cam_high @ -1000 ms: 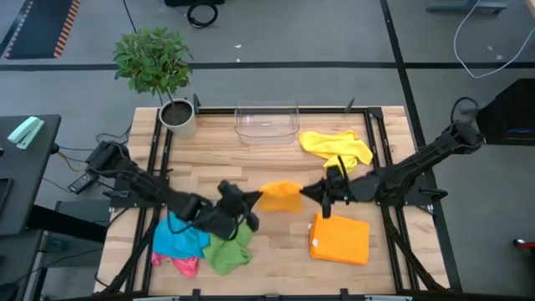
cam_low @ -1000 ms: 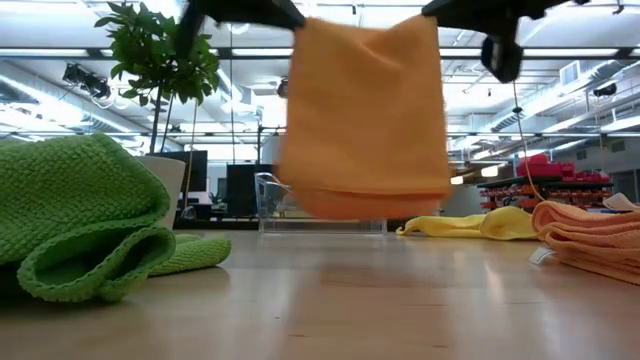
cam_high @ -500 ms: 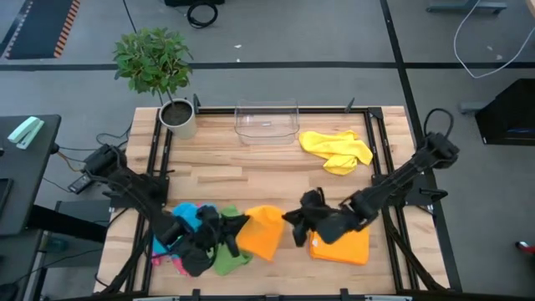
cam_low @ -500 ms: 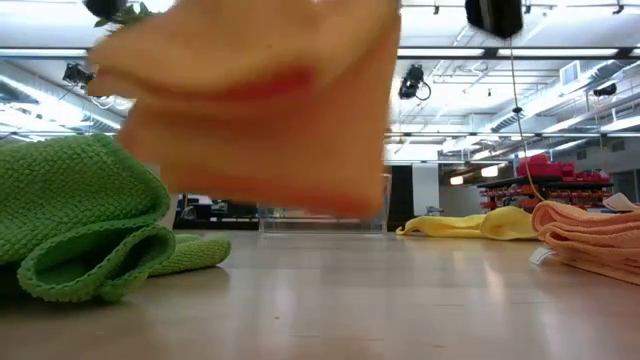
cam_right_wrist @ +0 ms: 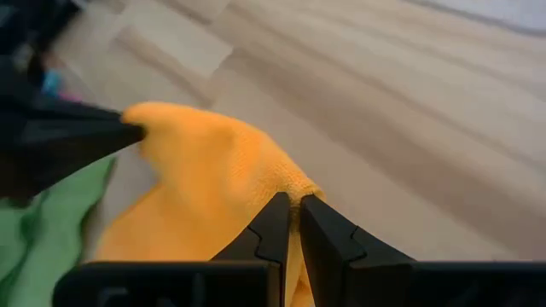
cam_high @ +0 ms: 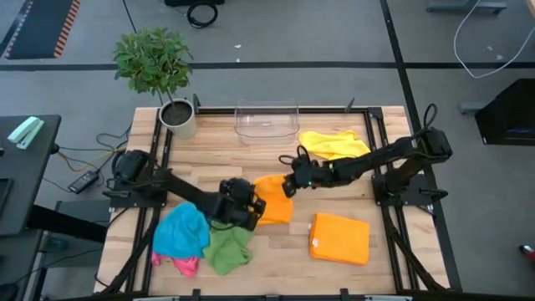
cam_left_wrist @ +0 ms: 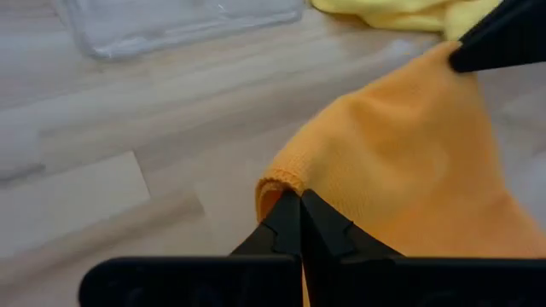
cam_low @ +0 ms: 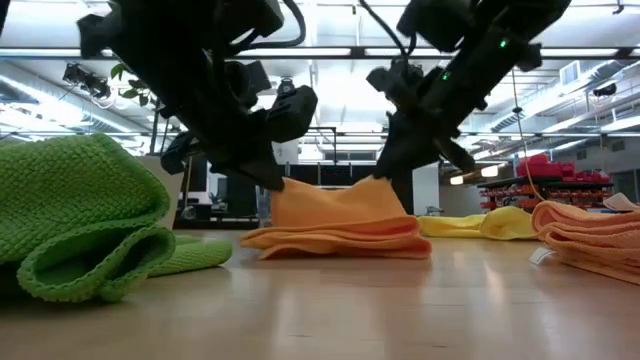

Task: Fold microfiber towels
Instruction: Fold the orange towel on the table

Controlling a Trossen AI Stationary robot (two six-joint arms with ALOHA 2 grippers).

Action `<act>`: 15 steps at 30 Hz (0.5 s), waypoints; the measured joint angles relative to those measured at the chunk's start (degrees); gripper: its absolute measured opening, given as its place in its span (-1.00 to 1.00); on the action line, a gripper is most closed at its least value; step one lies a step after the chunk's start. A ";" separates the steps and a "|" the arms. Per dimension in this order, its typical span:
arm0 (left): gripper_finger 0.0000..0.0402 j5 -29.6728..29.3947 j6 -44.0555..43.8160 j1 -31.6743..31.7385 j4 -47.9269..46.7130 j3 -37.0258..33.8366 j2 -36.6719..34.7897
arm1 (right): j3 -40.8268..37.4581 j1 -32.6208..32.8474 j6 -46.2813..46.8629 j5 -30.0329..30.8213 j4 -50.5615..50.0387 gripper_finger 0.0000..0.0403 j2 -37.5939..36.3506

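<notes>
orange towel (cam_high: 274, 201); yellow towel (cam_high: 334, 144); blue towel (cam_high: 180, 231); green towel (cam_high: 227, 249); pink towel (cam_high: 185, 266); folded orange towel (cam_high: 340, 238)

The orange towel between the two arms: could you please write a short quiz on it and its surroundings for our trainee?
1. True or false: both grippers are shut on the orange towel in the middle of the table.
2. Which item lies nearest the clear bin? A) the green towel B) the yellow towel C) the blue towel
3. Fill in: the folded orange towel lies on the side of the ____ arm.

Key
1. True: the left gripper and the right gripper each pinch an edge, jaws closed.
2. B
3. right
</notes>
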 joint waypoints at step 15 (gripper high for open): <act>-0.54 16.06 7.82 6.95 -2.77 0.04 -2.27 | 0.61 -10.15 -0.33 -9.79 -1.16 -0.68 -0.04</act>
